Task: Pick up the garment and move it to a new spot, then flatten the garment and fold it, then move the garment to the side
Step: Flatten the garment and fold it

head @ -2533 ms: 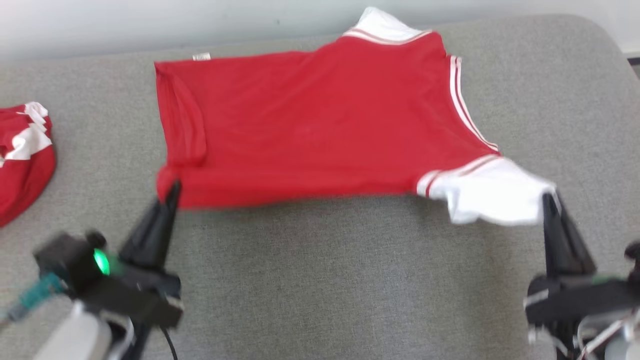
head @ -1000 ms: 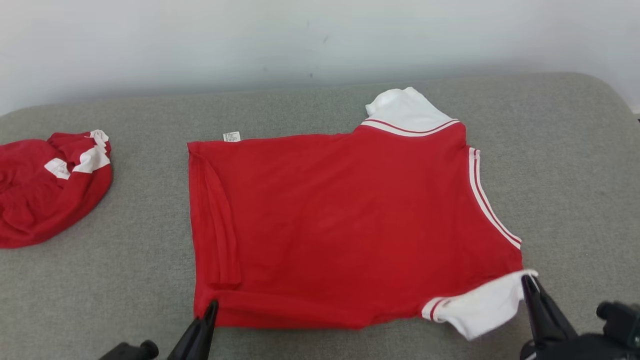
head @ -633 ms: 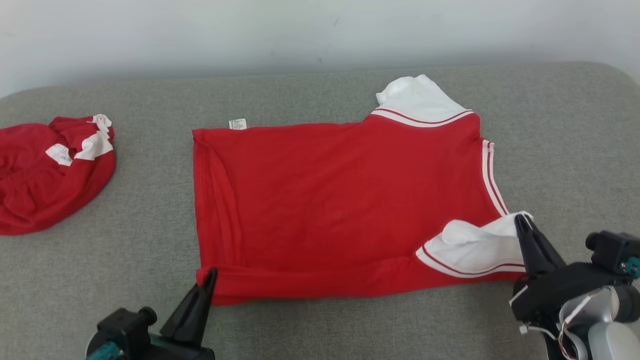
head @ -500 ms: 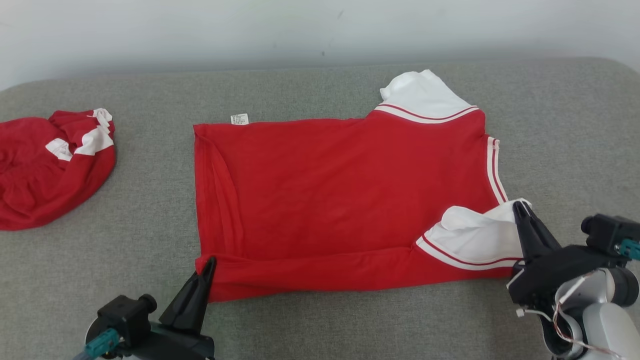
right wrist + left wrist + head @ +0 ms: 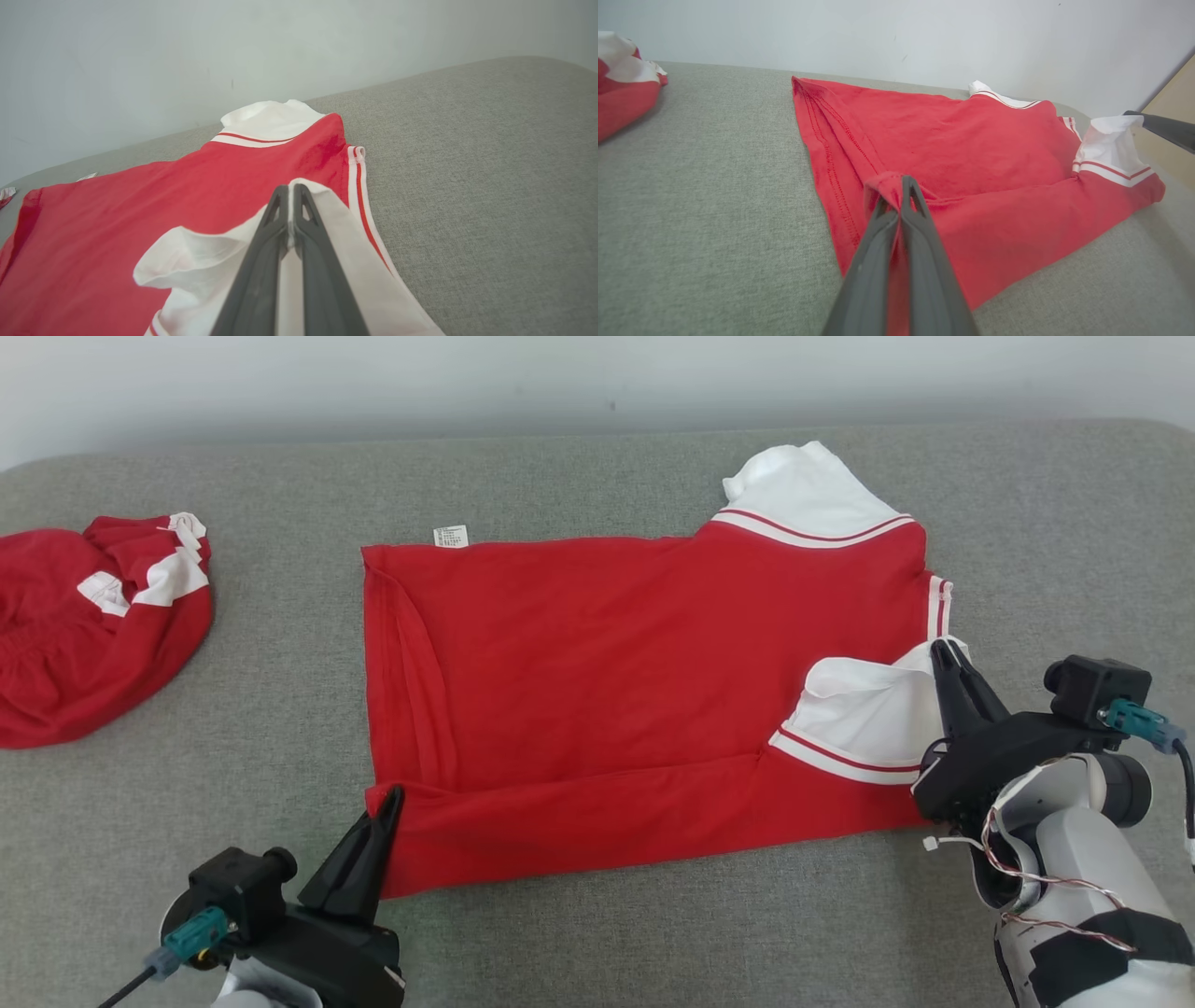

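A red garment [image 5: 607,672] with white striped sleeves lies spread on the grey cushion [image 5: 653,933]. My left gripper [image 5: 392,795] is shut on its near-left hem corner, lifted slightly; the red cloth [image 5: 896,179] is pinched between the fingers. My right gripper [image 5: 941,649] is shut on the near white sleeve [image 5: 868,719], which is folded back over the red body; the white cloth [image 5: 292,189] sits between the closed fingers. The far sleeve [image 5: 803,485] lies flat. The near edge of the garment is doubled over itself.
A second red and white garment [image 5: 84,616] lies bunched at the cushion's left edge. A pale wall [image 5: 560,373] runs behind the cushion. A small white label [image 5: 451,536] sticks out at the garment's far-left corner.
Both grippers have carried the garment's near edge away from me, folding the white sleeve and the hem over the red body. The head camera has also shifted.
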Controlling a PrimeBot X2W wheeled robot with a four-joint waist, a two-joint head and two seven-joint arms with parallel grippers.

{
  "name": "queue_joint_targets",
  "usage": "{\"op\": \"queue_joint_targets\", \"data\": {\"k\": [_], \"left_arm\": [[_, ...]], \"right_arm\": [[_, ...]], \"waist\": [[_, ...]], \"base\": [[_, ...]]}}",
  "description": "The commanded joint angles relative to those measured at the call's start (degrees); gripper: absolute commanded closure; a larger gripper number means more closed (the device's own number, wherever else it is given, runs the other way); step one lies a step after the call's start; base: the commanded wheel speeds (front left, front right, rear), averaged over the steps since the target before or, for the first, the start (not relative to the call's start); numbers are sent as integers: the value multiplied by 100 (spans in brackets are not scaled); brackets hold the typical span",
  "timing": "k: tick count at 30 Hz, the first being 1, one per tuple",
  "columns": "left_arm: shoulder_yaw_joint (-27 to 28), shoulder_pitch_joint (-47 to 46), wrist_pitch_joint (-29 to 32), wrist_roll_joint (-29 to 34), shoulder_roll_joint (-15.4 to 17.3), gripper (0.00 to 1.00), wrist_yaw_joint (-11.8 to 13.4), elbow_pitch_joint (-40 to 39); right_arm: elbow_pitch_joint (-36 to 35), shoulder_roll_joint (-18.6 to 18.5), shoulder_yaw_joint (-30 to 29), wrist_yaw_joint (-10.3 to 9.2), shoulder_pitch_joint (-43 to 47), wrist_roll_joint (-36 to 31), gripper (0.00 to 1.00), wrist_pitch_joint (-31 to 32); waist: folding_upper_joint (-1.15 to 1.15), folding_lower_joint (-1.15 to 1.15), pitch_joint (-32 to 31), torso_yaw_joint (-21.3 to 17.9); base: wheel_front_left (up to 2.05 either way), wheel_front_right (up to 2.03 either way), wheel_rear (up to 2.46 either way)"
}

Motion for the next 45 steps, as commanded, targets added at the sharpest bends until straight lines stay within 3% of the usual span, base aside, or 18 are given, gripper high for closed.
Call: {"op": "queue_joint_targets", "data": {"k": [1,4,5,6,15,26,31,41,42,43,44,45], "left_arm": [[-18,-93,-18,2,17,100,8,30],[-46,-222,-18,-1,-6,100,8,168],[-31,-239,-18,29,-15,75,8,259],[-42,-285,-18,118,-19,0,8,294],[451,14,-18,386,-330,0,8,317],[630,791,-18,622,-544,0,8,239],[685,810,-18,653,-634,0,8,515],[506,445,-18,591,-676,0,8,1116],[500,406,-18,555,-698,0,8,1148],[486,390,-18,519,-717,14,8,1197],[476,376,-18,511,-712,38,8,1289],[479,345,-18,516,-710,62,8,1338]], "right_arm": [[100,-43,27,-14,-91,-24,100,-75],[509,-58,130,-14,-309,-14,100,-327],[608,-55,167,-14,-342,-18,2,-377],[698,-51,205,-14,-362,-11,0,-415],[1065,-358,501,-14,-142,90,0,-850],[689,-807,616,-14,742,306,0,-997],[505,-852,511,-14,1017,203,0,-901],[622,-604,404,-14,998,-33,0,-746],[641,-582,404,-14,984,-48,40,-746],[662,-563,398,-14,966,-57,84,-752],[688,-544,398,-14,950,-58,100,-750],[711,-520,409,-14,938,-61,100,-749]], "waist": [[-1,-1,-2,5],[-1,-1,-19,13],[-1,-1,-28,14],[-1,-1,-39,11],[-1,-1,-284,2],[-1,-1,-409,-12],[-1,-1,-330,-59],[-1,-1,-139,-87],[-1,-1,-132,-93],[-1,-1,-132,-97],[-1,-1,-133,-101],[-1,-1,-141,-106]], "base": [[0,0,0],[0,0,0],[0,0,0],[0,0,0],[0,0,0],[0,0,0],[0,0,0],[0,0,0],[0,0,0],[0,0,0],[0,0,0],[0,0,0]]}}
